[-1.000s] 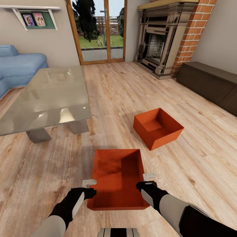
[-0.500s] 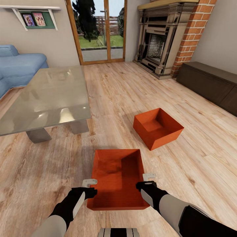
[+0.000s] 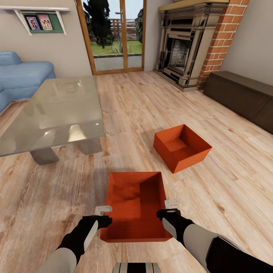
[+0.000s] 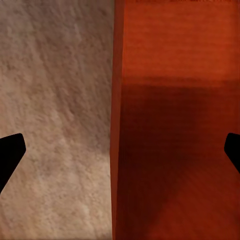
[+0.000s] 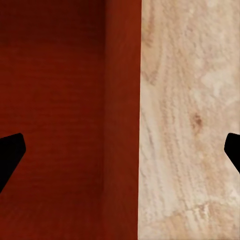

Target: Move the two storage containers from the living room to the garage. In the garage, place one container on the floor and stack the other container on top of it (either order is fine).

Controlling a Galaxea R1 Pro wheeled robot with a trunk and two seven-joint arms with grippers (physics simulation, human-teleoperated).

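Observation:
Two orange-red storage containers lie on the light wood plank floor of the living room. The near container sits right in front of me, and the far container rests further off to the right, turned at an angle. My left gripper is open and straddles the near container's left wall, one finger inside and one outside. My right gripper is open astride the right wall in the same way. In both wrist views the dark fingertips stand wide apart, clear of the wall.
A glass-topped table stands to the left, with a blue sofa behind it. Glazed patio doors and a brick fireplace are at the back. A dark low cabinet lines the right wall.

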